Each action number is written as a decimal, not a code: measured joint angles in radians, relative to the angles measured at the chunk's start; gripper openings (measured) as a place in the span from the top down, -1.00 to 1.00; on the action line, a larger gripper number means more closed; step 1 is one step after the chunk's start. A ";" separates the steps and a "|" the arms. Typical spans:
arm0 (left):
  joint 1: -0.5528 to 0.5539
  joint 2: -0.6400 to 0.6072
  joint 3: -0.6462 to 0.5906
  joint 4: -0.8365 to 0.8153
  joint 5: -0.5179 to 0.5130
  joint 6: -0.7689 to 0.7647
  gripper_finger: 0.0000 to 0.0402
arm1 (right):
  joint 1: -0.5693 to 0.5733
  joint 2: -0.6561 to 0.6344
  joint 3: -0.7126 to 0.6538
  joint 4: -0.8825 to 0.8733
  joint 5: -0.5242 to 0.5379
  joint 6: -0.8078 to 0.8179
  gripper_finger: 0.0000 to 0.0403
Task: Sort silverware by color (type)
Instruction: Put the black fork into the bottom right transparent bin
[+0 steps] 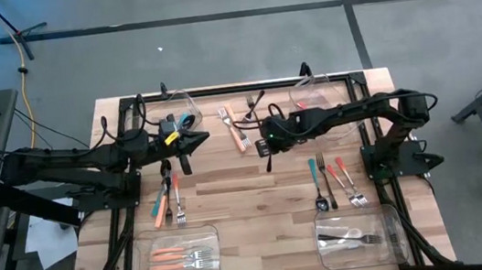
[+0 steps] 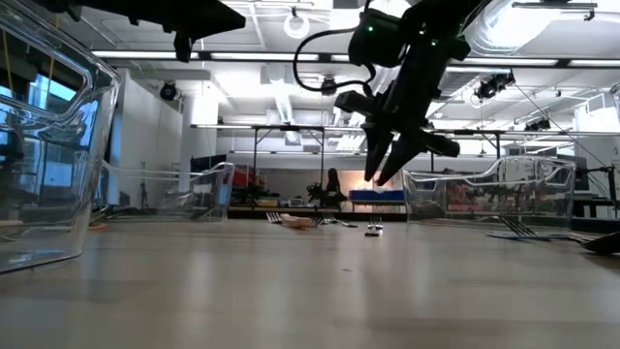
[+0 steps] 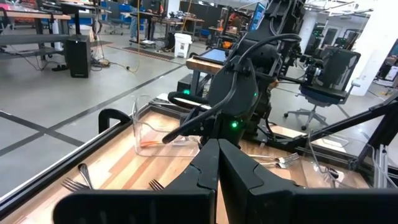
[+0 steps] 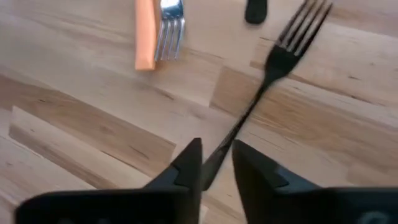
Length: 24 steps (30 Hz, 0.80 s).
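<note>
My right gripper (image 1: 267, 148) hangs over the middle of the table, partly open above a black fork (image 4: 283, 56); the low view shows this gripper (image 2: 380, 176) well above the tabletop. My left gripper (image 1: 194, 141) is shut and empty, hovering left of centre, its fingers (image 3: 217, 163) pointing toward the right arm. Loose silverware lies flat on the wood. Orange-handled forks (image 1: 236, 128) and black forks (image 1: 256, 104) are toward the far side. A teal and orange group (image 1: 166, 199) lies at the left. Teal, black and red-orange pieces (image 1: 331, 179) lie at the right. Over the black fork's handle (image 4: 225, 148) my right gripper holds apart its two fingers, which slant down from above. The fork runs out ahead of the fingertips with its tines (image 4: 306, 23) away from the gripper. It lies on the table.
Four clear bins stand on the table. The near-left bin (image 1: 177, 244) holds orange-handled pieces. The near-right bin (image 1: 391, 227) holds dark ones. Two more bins (image 1: 183, 98) (image 1: 318, 84) stand at the far edge. Bare wood shows in the middle near strip (image 1: 259, 206).
</note>
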<state>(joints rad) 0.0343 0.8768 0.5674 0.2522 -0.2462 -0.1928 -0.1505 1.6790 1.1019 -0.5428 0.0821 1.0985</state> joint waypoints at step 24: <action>0.000 0.000 0.000 -0.001 0.000 -0.041 1.00 | -0.060 0.010 0.001 0.036 0.071 -0.006 0.34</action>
<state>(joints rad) 0.0345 0.8768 0.5674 0.2512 -0.2459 -0.2337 -0.2106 1.6886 1.1025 -0.5070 0.1527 1.0928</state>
